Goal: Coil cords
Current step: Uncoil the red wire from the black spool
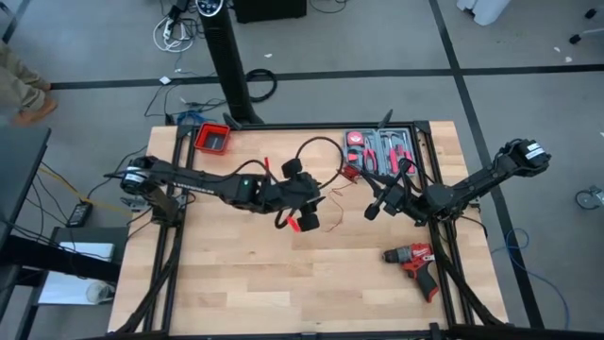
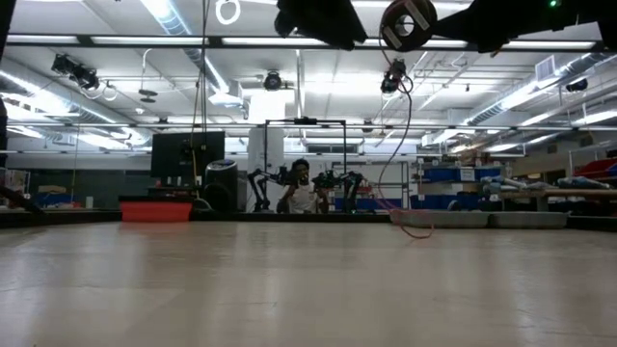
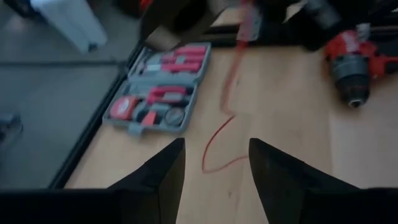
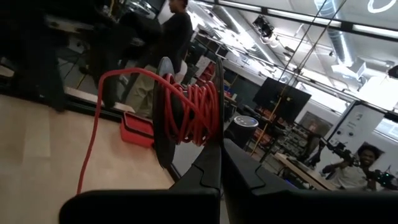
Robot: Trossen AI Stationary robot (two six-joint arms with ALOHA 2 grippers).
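The cords are one thin red wire. Part of it is wound into a red coil point(image 4: 193, 112) on a dark round reel at the tips of my right gripper point(image 4: 221, 146), which is shut and held above the table's middle right point(image 1: 371, 210). One strand point(image 2: 410, 125) hangs from the coil, and its slack end point(image 3: 217, 146) lies curled on the wood. My left gripper point(image 3: 214, 146) hovers open over the table's middle point(image 1: 316, 200), facing that loose strand, with nothing between its fingers. My right gripper is shut on a thin dark rim point(image 4: 217, 106) right beside the red coil, with the fingers roughly level. The turns lie along the fingers' line. The coil is lifted clear of the table, and one strand point(image 4: 93, 137) hangs slack from it.
An open grey tool kit point(image 1: 377, 151) lies at the far right of the table, a red drill point(image 1: 415, 260) at the near right and a red bin point(image 1: 213, 138) at the far left. Bare wood point(image 1: 236, 274) fills the near left. A person point(image 2: 301, 188) sits beyond the table.
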